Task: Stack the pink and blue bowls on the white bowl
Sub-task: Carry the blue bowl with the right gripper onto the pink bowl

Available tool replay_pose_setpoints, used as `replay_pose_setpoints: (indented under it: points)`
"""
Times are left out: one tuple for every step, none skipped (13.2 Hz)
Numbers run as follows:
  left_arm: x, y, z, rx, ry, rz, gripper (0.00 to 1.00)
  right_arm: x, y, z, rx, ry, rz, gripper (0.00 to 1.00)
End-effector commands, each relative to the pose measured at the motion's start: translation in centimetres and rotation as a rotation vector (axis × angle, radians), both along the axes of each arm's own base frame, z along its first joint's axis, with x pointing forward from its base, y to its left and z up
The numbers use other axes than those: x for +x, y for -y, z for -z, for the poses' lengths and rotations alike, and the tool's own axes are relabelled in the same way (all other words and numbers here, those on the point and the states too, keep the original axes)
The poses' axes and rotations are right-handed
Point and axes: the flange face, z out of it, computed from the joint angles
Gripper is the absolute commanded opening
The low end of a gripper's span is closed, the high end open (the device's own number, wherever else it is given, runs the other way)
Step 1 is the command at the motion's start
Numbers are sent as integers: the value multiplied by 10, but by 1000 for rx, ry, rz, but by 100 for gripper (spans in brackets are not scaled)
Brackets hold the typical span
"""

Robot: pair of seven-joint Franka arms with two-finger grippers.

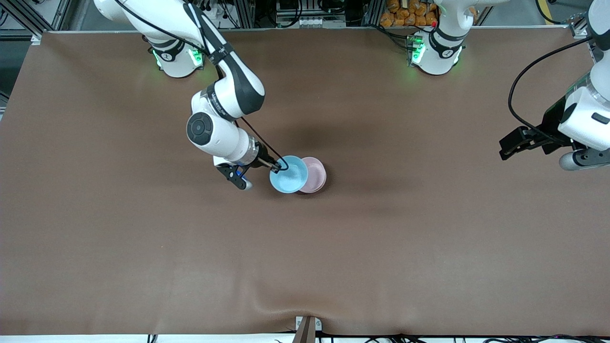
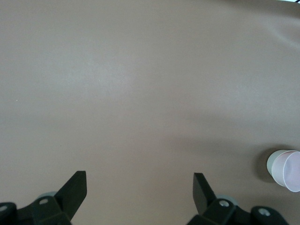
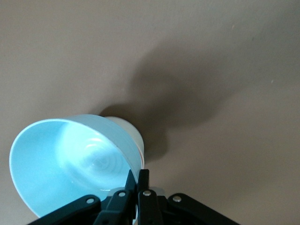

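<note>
A small, round, glossy sky-blue bowl (image 1: 289, 175) is held tilted in the air by its rim, its pale interior turned up and outward, partly over a glossy pale-pink bowl (image 1: 314, 175) of the same size. The pink bowl is seen upright near the middle of the table, nested in a plain white bowl (image 2: 277, 165) whose wall shows beneath the pink rim in the left wrist view. The blue bowl's rim is pinched on the side toward the right arm's end of the table.

Glossy smooth blue bowl (image 1: 289, 175), glossy pink bowl (image 1: 315, 174); matt brown cloth-like table (image 1: 143, 247)
</note>
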Motion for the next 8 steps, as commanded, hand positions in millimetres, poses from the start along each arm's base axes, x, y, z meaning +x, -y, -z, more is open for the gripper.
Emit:
replay_pose_setpoints:
  points:
    - [-18,0,-8,-7,-3,14,100,-9,-16,8,23,-17,22,0]
    - [-19,-3,-8,-6,-4,8,100,-10,-21,16,22,-1,29,0]
    - [-20,-6,-6,-4,-8,3,100,-15,-31,20,25,8,37,0]
    - [-23,-5,-7,-2,-8,5,100,-16,-36,28,24,19,61,0]
    - [-27,-5,-2,2,-19,7,100,-18,-41,33,25,32,68,0]
    - [-30,-4,0,4,-17,8,100,-21,-45,36,32,28,73,0]
    - [-31,-5,-1,4,-14,7,100,-23,-48,36,36,26,74,0]
    - [-30,-5,1,4,-17,6,100,-24,-48,36,37,25,74,0]
